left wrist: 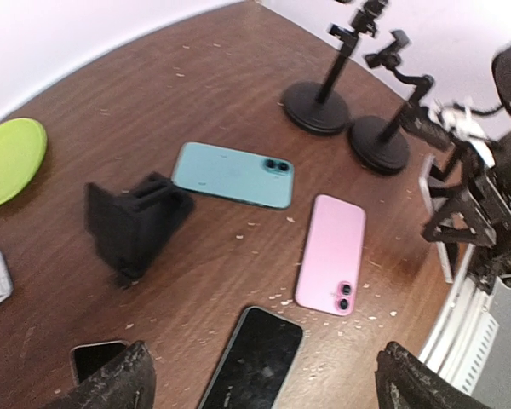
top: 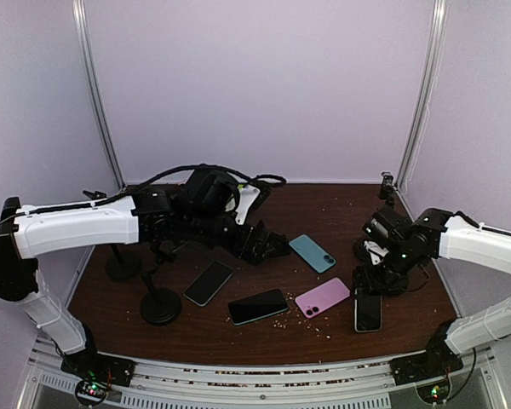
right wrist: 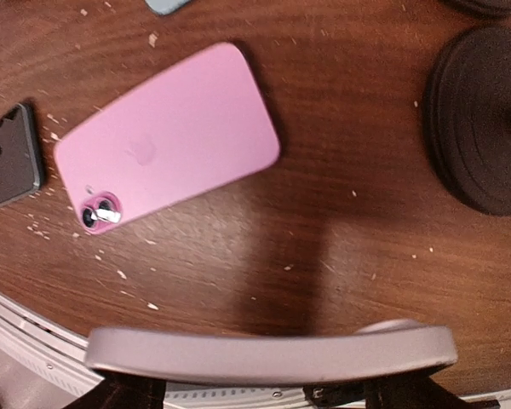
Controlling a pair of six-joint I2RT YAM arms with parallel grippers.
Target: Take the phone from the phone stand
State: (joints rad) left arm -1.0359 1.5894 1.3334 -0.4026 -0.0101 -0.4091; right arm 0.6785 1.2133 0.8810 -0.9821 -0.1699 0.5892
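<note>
Left claw wide open, right claw tight in grip.

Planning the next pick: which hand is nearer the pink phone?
Right. The right hand, gripping a silver-edged phone, hovers just right of the pink phone. The left hand is open, farther back and left, by the teal phone.

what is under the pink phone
Only the table shows around it. The pink phone lies flat on the wood, back and camera up, so its screen and the patch of wood beneath it are covered.
</note>
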